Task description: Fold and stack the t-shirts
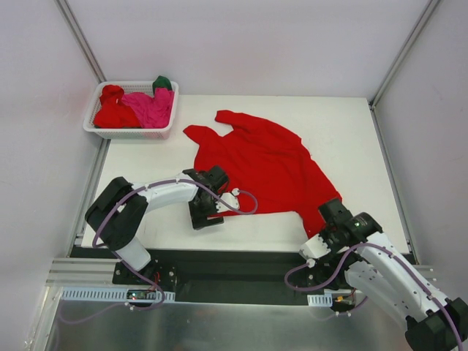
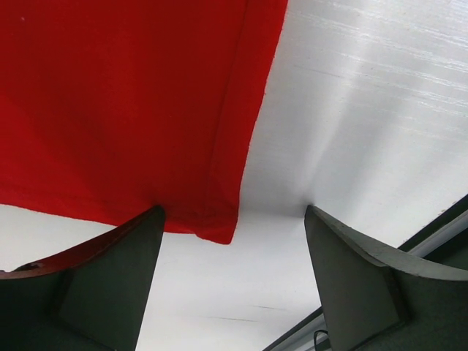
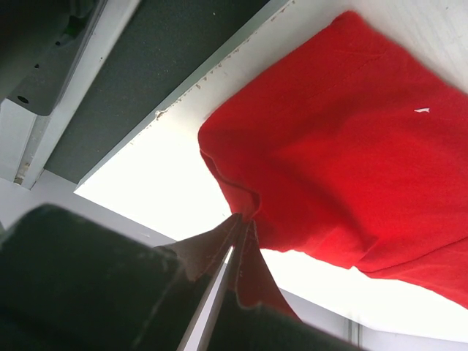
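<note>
A red t-shirt [image 1: 267, 164] lies spread across the middle of the white table [image 1: 351, 131], slanted, with its collar and sleeves pointing toward the far left and its hem toward the near edge. The cloth is mostly flat, with a few soft wrinkles.

The left arm [image 1: 164, 194] reaches in low at the near-left corner of the hem. Its jaws stand wide apart and have hold of nothing. In the left wrist view the hem corner [image 2: 216, 227] lies flat on the table between the two dark fingers [image 2: 110, 285], closer to the one on the left, whose tip meets the cloth's edge. The other one is over bare table.

The right arm [image 1: 380, 267] is at the near-right corner of the shirt, close to the table's front edge. Its jaws are pressed together on a pinch of red cloth, and in the right wrist view the fabric bunches into a small fold where it runs into them.

At the far-left corner sits a white lattice basket [image 1: 95, 126]. Crumpled inside it are another red shirt [image 1: 113, 110], a magenta-pink shirt [image 1: 152, 108] and, at the back, a dark green shirt [image 1: 162, 82].
</note>
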Controlling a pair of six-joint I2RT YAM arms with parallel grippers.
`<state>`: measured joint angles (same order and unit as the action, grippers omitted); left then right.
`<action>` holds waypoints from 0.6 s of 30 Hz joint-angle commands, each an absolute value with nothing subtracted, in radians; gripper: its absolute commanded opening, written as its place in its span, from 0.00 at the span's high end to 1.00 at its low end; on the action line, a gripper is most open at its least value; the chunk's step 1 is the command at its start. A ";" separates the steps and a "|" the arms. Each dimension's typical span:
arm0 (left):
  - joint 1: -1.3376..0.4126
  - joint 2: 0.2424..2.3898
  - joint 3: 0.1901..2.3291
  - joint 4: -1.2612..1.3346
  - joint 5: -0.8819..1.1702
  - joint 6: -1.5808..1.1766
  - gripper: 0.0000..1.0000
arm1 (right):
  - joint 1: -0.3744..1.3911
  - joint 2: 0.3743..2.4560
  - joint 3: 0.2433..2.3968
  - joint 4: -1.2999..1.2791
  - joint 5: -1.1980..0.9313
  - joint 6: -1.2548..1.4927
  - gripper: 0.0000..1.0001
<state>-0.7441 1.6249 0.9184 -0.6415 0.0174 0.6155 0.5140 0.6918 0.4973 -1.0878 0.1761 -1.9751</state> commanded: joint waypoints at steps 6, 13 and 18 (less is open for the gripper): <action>-0.715 1.661 0.919 -0.594 -0.086 0.664 0.48 | 0.512 0.690 0.483 -1.161 0.169 -2.063 0.97; -0.716 1.675 0.907 -0.594 -0.077 0.649 0.88 | 0.512 0.692 0.485 -1.163 0.170 -2.063 0.97; -0.718 1.671 0.905 -0.594 -0.077 0.646 1.00 | 0.511 0.696 0.488 -1.155 0.169 -2.065 0.98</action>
